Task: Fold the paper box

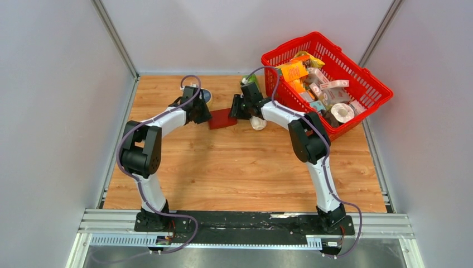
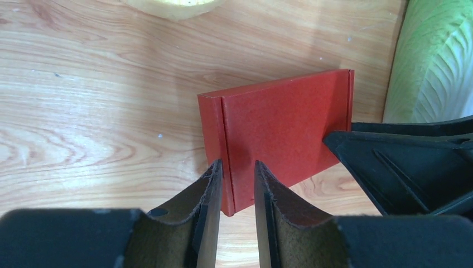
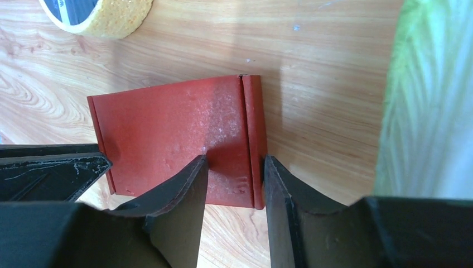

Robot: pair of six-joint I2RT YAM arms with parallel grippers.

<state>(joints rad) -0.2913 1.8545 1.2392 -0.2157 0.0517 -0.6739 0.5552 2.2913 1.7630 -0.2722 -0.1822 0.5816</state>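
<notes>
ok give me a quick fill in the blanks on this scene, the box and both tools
1. The left tool and right tool are at ___ ends of the box.
2. The right tool's jaws are ___, astride one end of the box without clamping it.
3. In the top view the basket stands to the box's ___.

Missing words: opposite; open; right

High rear view looking down, close wrist views seemingly facing each other, sharing paper box [image 2: 279, 134]
</notes>
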